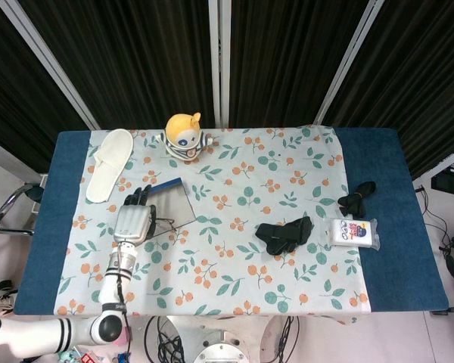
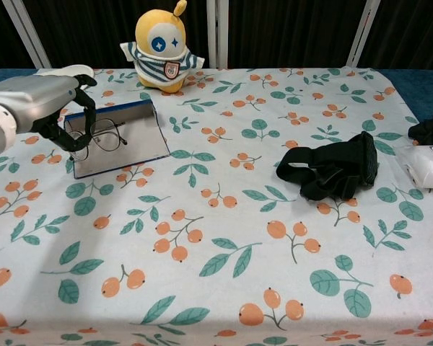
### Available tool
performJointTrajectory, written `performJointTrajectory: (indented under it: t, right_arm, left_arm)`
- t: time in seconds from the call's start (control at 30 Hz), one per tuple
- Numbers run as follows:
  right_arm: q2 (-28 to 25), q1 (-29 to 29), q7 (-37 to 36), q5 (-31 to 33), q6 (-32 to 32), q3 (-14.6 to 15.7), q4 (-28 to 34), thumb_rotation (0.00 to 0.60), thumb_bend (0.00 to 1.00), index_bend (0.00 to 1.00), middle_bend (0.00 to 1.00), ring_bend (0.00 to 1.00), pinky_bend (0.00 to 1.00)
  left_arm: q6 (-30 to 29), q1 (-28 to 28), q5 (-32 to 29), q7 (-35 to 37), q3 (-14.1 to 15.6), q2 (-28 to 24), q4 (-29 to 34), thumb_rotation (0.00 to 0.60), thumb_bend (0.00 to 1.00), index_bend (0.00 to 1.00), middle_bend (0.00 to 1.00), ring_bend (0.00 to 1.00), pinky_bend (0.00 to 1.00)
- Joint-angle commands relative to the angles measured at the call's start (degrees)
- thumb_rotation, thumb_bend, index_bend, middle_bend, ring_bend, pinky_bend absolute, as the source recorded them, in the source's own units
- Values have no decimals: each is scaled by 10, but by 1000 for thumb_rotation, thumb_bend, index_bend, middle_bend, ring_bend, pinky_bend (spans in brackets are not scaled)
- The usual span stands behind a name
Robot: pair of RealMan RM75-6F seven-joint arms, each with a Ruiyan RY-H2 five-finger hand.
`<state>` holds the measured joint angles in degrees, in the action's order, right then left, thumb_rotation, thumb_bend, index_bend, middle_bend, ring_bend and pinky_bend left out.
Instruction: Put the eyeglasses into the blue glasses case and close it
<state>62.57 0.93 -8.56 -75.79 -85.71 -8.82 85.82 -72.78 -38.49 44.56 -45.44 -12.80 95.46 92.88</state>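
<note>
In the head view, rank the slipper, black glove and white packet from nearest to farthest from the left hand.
From the left hand, holding the eyeglasses:
1. Slipper, behind it, toward the far left corner.
2. Black glove, mid-table to its right.
3. White packet, beyond the glove, near the right edge.

A white slipper (image 1: pixel 110 163) lies near a yellow plush toy (image 1: pixel 185 137).

Thin-rimmed eyeglasses (image 2: pixel 101 134) hung folded over the open blue glasses case (image 2: pixel 123 144), which lay at ten o'clock.
</note>
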Motion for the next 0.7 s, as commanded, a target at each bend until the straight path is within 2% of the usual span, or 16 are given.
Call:
performJointTrajectory:
  t: [0.03,0.27,0.7]
  right_arm:
    - [-1,1,-4,1,1,-1,-3,600,235,0,0,0,0]
    - [-2,4,-17,5,-1,-3,-12,600,236,0,0,0,0]
    - [-5,8,-28,5,-2,-5,-18,600,237,0,0,0,0]
  left_arm:
    - [18,-27,-40,-29,-20,30,-43,600,461,613,0,11,148]
    - [35,-62,-69,-45,-42,61,-95,600,459,612,0,5,148]
    - [45,-100,-80,-71,-50,104,-205,600,459,613,0,3,147]
